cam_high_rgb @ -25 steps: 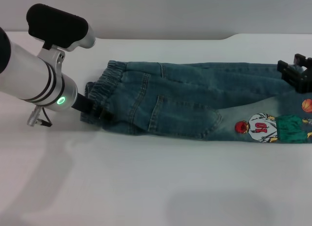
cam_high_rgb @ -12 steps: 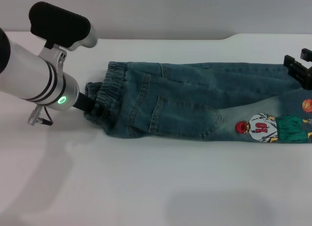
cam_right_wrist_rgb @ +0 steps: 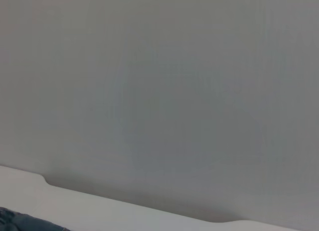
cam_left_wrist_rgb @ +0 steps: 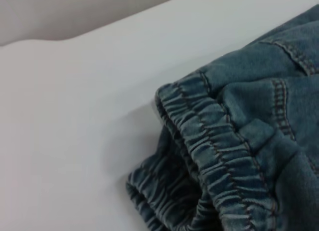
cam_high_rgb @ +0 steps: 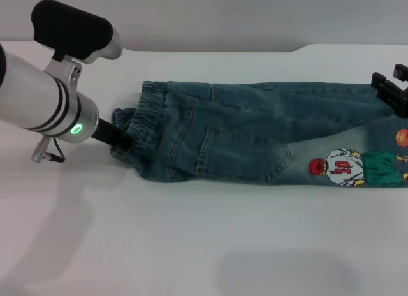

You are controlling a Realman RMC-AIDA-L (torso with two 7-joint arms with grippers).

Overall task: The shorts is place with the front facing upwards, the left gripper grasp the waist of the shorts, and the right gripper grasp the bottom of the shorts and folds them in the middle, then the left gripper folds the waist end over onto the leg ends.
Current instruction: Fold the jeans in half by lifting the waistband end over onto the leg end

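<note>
Shorts [cam_high_rgb: 255,140] lengthwise on worktop [cam_high_rgb: 191,245], already halved. Left tool [cam_high_rgb: 122,141] closing on waist [cam_high_rgb: 137,127] — fold onto leg ends [cam_high_rgb: 389,162] pending. Right tool [cam_high_rgb: 393,92] by hems — state unclear.

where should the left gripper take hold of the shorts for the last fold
At the waist, from the robot's left. The shorts lie lengthwise, and the gathered band bunches up into a raised ridge there. The left gripper already sits at it.
</note>
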